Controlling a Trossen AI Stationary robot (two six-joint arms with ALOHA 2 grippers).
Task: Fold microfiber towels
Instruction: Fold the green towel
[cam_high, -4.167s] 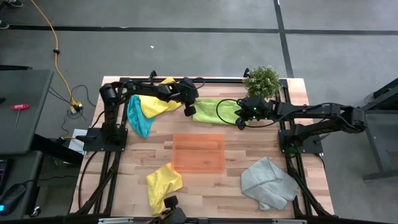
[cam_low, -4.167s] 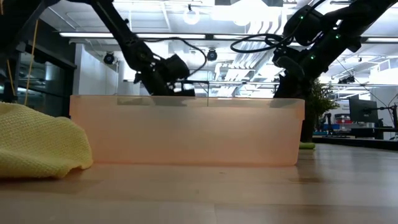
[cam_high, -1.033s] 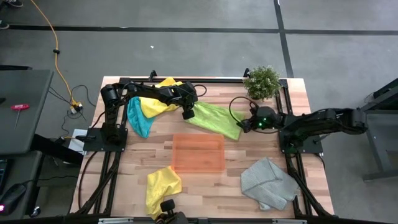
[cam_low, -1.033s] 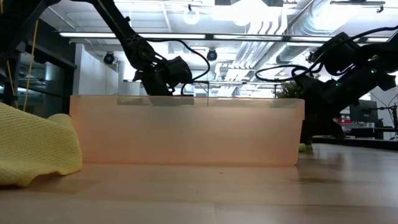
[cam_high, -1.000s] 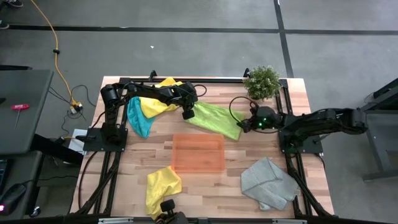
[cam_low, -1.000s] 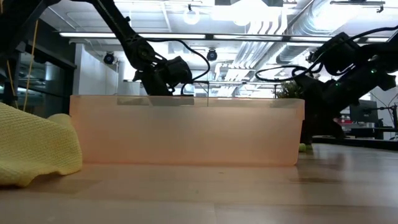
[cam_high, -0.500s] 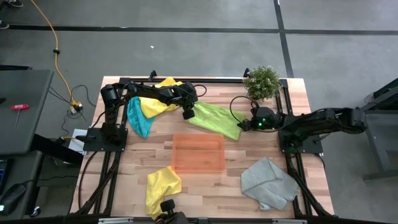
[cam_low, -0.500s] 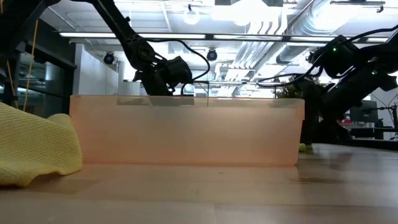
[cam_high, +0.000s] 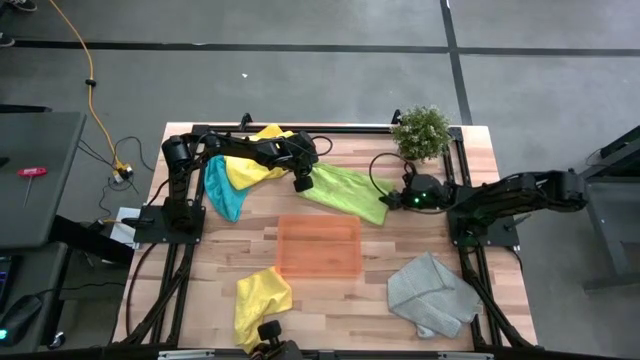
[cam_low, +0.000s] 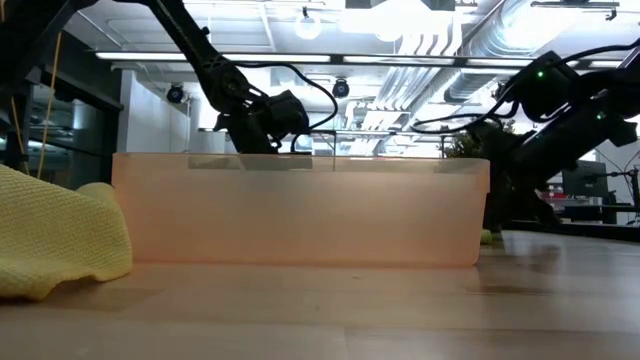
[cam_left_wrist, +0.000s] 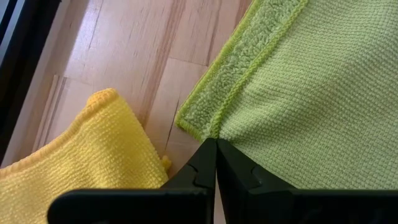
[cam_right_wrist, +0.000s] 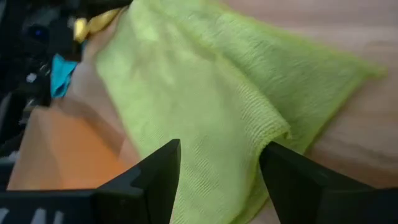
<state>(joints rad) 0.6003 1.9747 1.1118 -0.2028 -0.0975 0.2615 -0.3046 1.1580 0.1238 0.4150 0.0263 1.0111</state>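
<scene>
Left claw (cam_high: 301, 183) is pressed together on the corner of the lime green microfibre towel (cam_high: 345, 191), pinning that corner at the towel's end nearest the far left of the wooden counter (cam_high: 400, 240); the left wrist view shows the fingertips meeting right at the towel's hemmed edge. Right claw (cam_high: 400, 198) stands spread and empty just off the towel's opposite end, with a rumpled edge of green cloth lying between and ahead of its fingers in the right wrist view. That towel lies drawn out between the two arms, mostly flat but wrinkled, and already doubled over once. None of the others looks folded: a yellow towel (cam_high: 252, 160) and the teal-blue towel (cam_high: 222, 190) sit bunched together under the left arm, a second yellow towel (cam_high: 262, 298) lies crumpled at the near left, and the light grey towel (cam_high: 432, 294) lies in a loose heap at the near right. The flat translucent orange tray (cam_high: 319, 246) in the middle holds nothing. By my reading the work is near its start, with the first towel partly folded and the other four still to do.
</scene>
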